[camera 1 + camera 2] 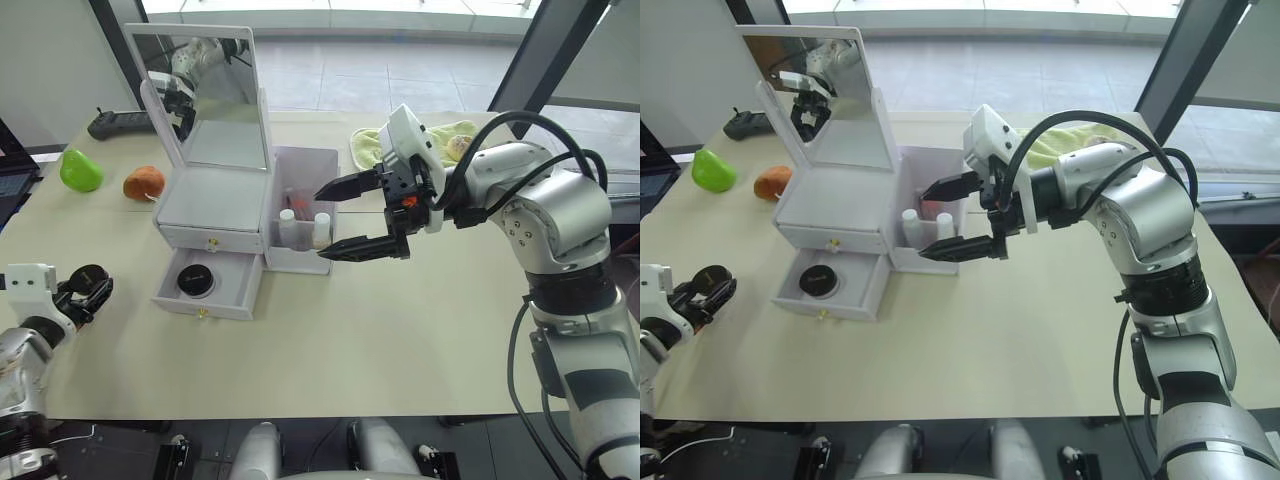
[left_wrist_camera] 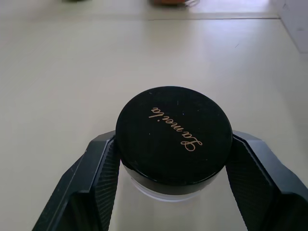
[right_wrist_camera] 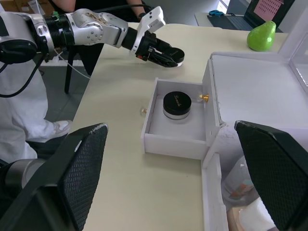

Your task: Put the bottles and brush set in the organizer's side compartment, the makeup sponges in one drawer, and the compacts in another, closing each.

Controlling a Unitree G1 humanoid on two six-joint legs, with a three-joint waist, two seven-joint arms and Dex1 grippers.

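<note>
Holding Compact 2 for the Open Drawer

Left end effector: clamped on 1 black compact, low over the counter, well left of the organizer. Lower drawer: pulled out, 1 compact inside, space beside it, presumably for the held one. Right end effector: spread wide, empty, beside the side compartment where the bottles stand.

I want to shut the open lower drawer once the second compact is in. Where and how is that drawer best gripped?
Probably by the small gold knob at the middle of the drawer front, coming from the front. The knob juts out from a flat panel, giving fingers the one part to pinch. A flat push on that panel would also close it.
</note>
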